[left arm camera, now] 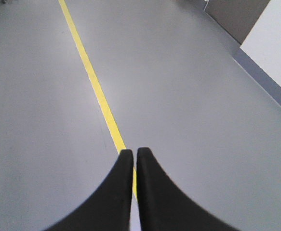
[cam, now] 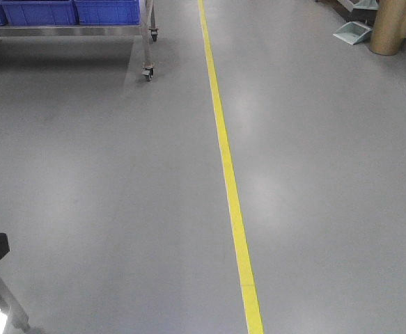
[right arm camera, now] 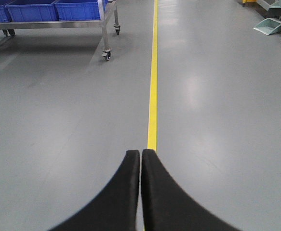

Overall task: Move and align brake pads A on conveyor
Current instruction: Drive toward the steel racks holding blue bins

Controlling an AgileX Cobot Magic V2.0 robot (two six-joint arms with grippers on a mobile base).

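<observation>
No conveyor in sight from any of the three views, and no brake pads either; where they sit I can't tell, they're just not in frame. What the robot faces is grey floor (cam: 84, 174) w/ a yellow line (cam: 227, 174) running from near to far, roughly down the middle; far left there's a steel trolley (cam: 63, 30) on castors carrying blue bins (cam: 39, 12); far right a pale dustpan (cam: 352, 31) sits near a brass-coloured cylinder (cam: 391, 28), maybe a bin, can't say.

Left gripper (left arm camera: 134, 154) has its two black fingers pressed together, barely a sliver btwn the tips, nothing held; it hangs over the yellow line w/ only floor beneath. Right gripper (right arm camera: 140, 155) is the same: fingers closed tip to tip, empty, pointing along the line toward the far end of the room.

As for progress, I'd judge nothing of the task shows as done; no pad picked, none placed, none lined up. Looks like the base has yet to reach the work area; everything's left: get to the belt, find the pads, move each one, square them up.
</observation>
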